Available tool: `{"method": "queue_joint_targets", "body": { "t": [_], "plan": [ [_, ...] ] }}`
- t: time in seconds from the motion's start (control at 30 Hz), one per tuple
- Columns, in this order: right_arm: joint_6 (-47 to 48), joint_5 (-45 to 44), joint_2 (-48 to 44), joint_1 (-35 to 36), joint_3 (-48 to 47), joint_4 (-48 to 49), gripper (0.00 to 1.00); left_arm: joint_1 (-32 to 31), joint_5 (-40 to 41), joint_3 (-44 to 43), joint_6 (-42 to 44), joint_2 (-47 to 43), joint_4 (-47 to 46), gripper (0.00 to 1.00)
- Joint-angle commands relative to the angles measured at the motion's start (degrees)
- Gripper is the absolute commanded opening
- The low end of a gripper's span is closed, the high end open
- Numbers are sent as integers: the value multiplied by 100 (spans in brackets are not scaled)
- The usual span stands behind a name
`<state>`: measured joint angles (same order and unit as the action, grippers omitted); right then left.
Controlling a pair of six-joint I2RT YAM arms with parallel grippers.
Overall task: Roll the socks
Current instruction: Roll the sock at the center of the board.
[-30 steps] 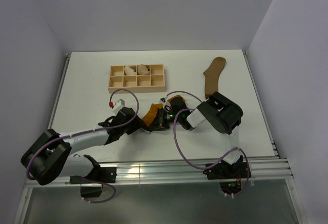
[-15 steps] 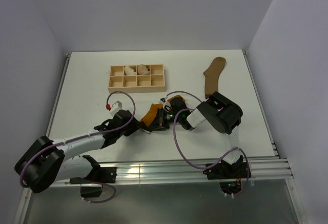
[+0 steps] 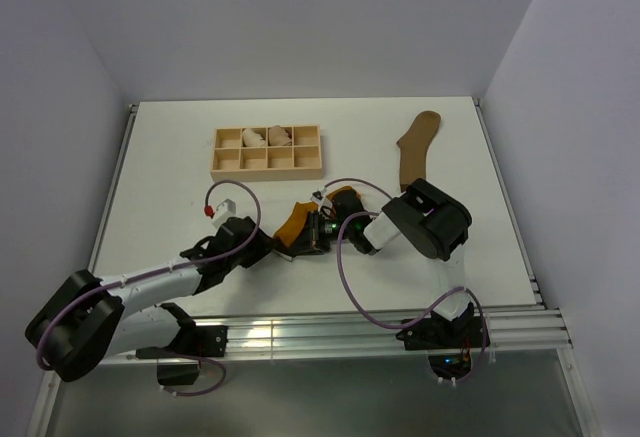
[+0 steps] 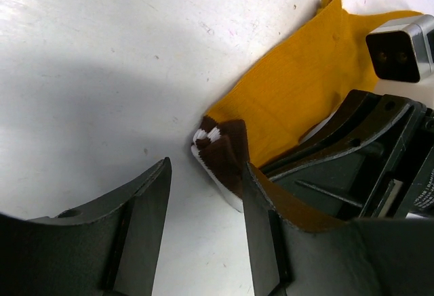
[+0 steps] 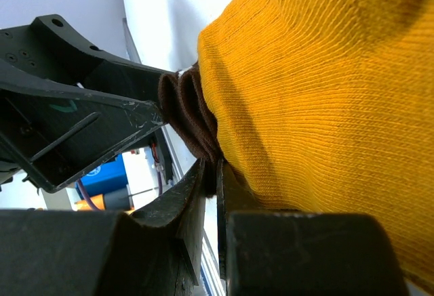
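The right gripper (image 5: 211,171) is clamped on the brown folded cuff end of the mustard-orange knitted sock (image 4: 305,93), with fabric pinched between its closed fingers. The left gripper (image 4: 205,191) has its jaws apart with nothing between them. The white-and-brown striped cuff lies just past its right fingertip.

Over the last second the left arm has drawn back toward the near left corner of the white table surface (image 3: 170,177), and its gripper has slid slightly off the sock. The right gripper and the sock have not shifted. I judge the left is re-setting for a fresh bite on the cuff, so the roll is barely begun.

The mustard sock sits in the middle of the surface, nearer the near edge. Its long axis runs diagonally, with the cuff toward the near left and the foot toward the far right.

The olive-brown fabric sock (image 3: 415,147) lies flat and untouched by the far right corner. Its long axis runs roughly from near to far, with the foot at the far end.
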<state>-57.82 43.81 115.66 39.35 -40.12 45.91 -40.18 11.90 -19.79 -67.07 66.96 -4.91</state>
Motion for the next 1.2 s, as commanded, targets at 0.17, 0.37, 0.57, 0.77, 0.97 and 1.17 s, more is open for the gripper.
{"method": "queue_joint_targets", "body": {
  "t": [0.17, 0.37, 0.57, 0.77, 0.97, 1.17],
  "plan": [
    [87, -127, 194, 11, -40, -179, 1, 125, -65, 186, 62, -192, -274, 51],
    [105, -127, 212, 11, -31, -205, 1, 142, -179, 28, 176, 264, -449, 50],
    [166, -136, 203, 20, -75, -319, 1, 142, -258, -112, 211, 581, -564, 48],
    [245, -206, 168, 20, -75, -443, 1, 142, -153, -297, 194, 827, -239, 34],
    [306, -233, 133, 20, -101, -521, 3, 142, -188, -359, 176, 977, -230, 23],
    [990, -723, -383, 29, -207, -1364, 16, 143, -144, -596, 194, 1126, 25, 7]
  ]
}}
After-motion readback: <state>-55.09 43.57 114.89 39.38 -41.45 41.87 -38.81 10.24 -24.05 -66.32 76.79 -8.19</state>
